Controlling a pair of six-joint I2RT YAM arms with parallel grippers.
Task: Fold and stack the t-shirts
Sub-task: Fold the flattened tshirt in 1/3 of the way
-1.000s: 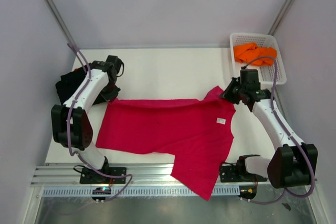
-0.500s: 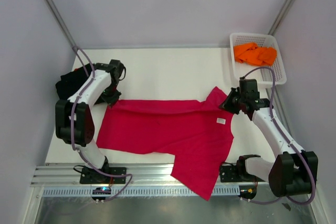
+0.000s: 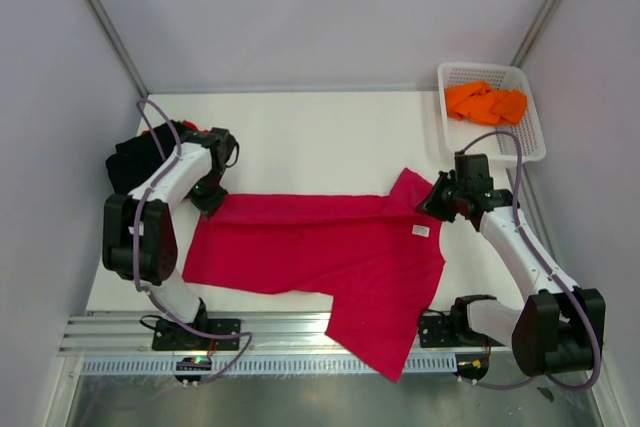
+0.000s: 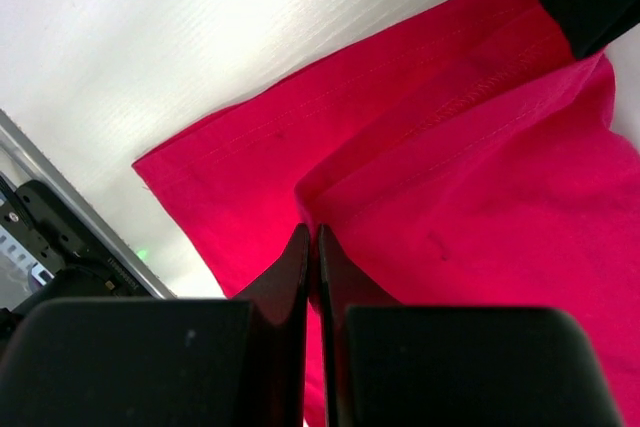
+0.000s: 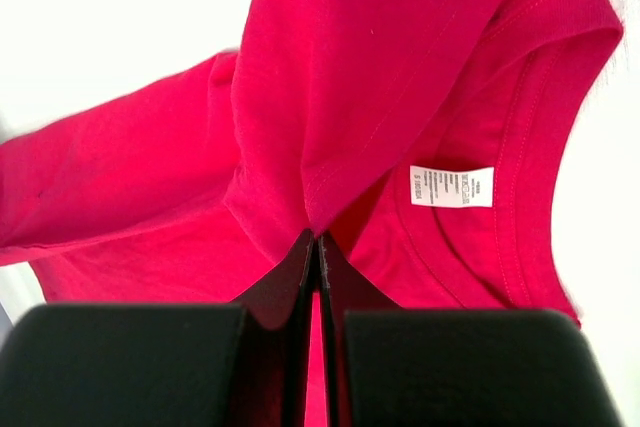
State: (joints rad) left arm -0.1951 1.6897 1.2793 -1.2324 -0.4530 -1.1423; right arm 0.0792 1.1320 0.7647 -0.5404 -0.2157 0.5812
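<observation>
A large crimson-red t-shirt (image 3: 320,247) with a small white label (image 3: 421,231) lies spread across the table, its lower corner hanging over the near edge. My left gripper (image 3: 210,192) is shut on the shirt's far left hem; the left wrist view shows the cloth (image 4: 470,147) pinched between its jaws. My right gripper (image 3: 437,199) is shut on the far right shoulder; the right wrist view shows the fold (image 5: 330,127) and the label (image 5: 452,186). A black t-shirt (image 3: 133,162) lies at the far left. An orange t-shirt (image 3: 484,102) lies in the basket.
A white plastic mesh basket (image 3: 535,127) stands at the back right corner. Metal rails (image 3: 110,332) run along the table's near edge. Grey walls close in on the left and right.
Both grippers have moved toward the near side with the shirt's far edge, folding it over a little. The left gripper has also dropped lower beside the black t-shirt.
</observation>
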